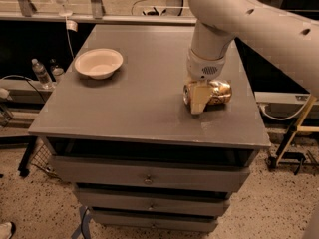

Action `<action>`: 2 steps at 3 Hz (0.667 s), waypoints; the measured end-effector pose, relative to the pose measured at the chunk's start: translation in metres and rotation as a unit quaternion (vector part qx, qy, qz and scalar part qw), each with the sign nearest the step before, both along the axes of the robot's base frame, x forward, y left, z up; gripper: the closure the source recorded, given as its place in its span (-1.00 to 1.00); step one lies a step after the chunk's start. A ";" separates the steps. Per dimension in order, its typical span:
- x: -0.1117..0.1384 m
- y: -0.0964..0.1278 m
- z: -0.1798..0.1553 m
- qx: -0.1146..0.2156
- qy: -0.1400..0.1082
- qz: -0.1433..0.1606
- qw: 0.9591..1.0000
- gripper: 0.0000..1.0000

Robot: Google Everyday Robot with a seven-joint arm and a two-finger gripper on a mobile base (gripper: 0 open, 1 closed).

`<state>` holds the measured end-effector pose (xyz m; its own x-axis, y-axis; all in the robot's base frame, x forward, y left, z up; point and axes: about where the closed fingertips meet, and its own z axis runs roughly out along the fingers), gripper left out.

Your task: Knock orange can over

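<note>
The orange can (217, 92) lies on its side on the grey cabinet top (139, 98), near the right front, its length running left to right. My gripper (198, 99) reaches down from the white arm and sits right at the can's left end, with a cream finger in front of it. The left part of the can is hidden behind the gripper.
A cream bowl (98, 62) stands on the cabinet top at the back left. The cabinet's right edge is close to the can. Water bottles (41, 72) stand on a low shelf to the left. A yellow stand (294, 128) is on the floor at right.
</note>
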<state>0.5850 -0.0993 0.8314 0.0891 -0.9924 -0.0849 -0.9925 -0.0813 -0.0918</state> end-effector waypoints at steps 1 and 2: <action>0.001 0.000 -0.001 0.000 0.000 0.000 1.000 -1.00; 0.001 0.000 -0.001 0.000 -0.001 0.000 1.000 -1.00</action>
